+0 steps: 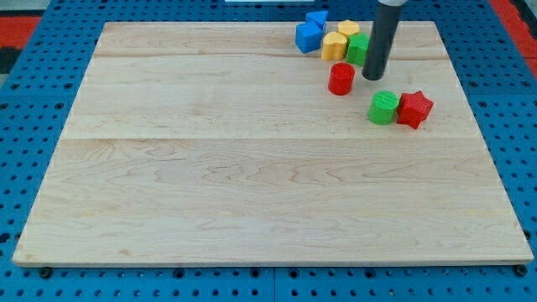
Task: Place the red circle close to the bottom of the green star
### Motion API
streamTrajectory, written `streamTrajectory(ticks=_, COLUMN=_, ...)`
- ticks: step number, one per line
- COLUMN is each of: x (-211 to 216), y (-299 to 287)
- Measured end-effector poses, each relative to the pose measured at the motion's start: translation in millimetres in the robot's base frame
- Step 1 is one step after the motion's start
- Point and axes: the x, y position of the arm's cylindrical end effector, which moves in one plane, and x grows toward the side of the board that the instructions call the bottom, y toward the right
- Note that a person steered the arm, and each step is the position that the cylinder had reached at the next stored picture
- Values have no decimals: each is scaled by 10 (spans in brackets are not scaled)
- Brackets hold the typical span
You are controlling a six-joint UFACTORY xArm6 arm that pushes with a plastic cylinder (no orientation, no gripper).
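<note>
Standing just right of the red circle (341, 79), my tip (372, 78) partly hides 1 green block (357, 49); no hand.

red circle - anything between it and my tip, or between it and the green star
Nothing visible. My tip sits just to the view's right of the red circle, bare board between them. The green star, partly hidden by the rod, lies up-right of the circle; the gap below it looks clear.

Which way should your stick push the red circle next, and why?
Probably nudge it toward the view's right and slightly up: my tip sits just right of the red circle, but the green star is up-right of it, partly hidden behind the rod. Its bottom looks nearly reached.
</note>
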Motion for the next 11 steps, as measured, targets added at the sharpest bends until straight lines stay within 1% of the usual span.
streamTrajectory(ticks=1, x=100, y=-106)
streamTrajectory(ticks=2, x=388, y=-447)
streamTrajectory(ticks=3, x=518, y=-960)
streamTrajectory(ticks=4, x=252, y=-1010)
streamTrajectory(ticks=5, x=-66, y=-810)
streamTrajectory(ticks=6, x=28, y=-916)
streamTrajectory(ticks=7, x=427, y=-1092)
streamTrajectory(ticks=8, x=516, y=-848)
streamTrajectory(ticks=9, x=233, y=-630)
streamTrajectory(ticks=10, x=-82, y=-597)
streamTrajectory(ticks=11, x=-89, y=-597)
